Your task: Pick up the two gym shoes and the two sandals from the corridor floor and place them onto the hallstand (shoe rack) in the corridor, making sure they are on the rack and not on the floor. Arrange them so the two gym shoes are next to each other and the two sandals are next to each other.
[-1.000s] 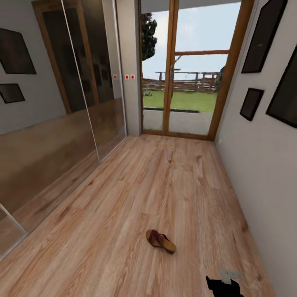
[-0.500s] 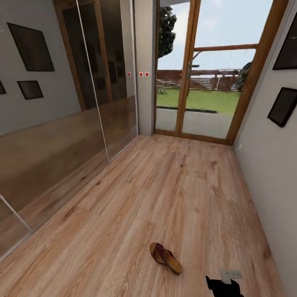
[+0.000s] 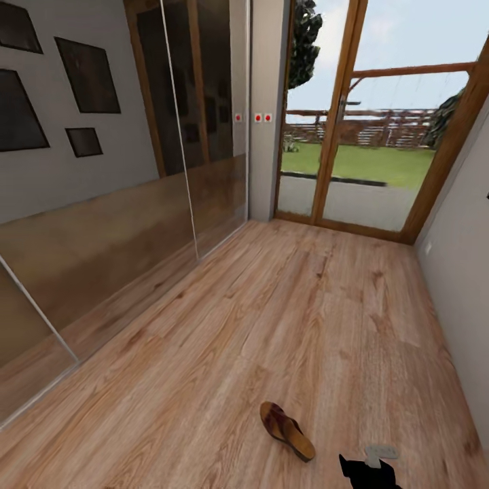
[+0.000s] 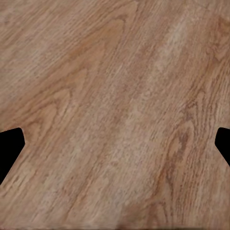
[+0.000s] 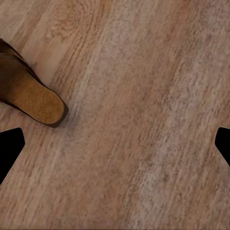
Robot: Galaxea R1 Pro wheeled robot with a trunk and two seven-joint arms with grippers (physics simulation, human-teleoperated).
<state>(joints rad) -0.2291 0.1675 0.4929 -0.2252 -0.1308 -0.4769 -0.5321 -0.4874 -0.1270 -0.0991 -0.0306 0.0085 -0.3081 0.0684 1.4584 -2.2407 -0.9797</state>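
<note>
One sandal [image 3: 288, 430] lies flat on the corridor floor [image 3: 285, 319], near centre, heel end pointing near-right. Right gripper [image 5: 115, 143] hovers above bare floor just right of the sandal's heel [image 5: 33, 98], fingers wide apart, holding nothing. Left gripper [image 4: 115, 143] over bare planks, fingers spread too. Glass door [image 3: 360, 136] at far end.
</note>
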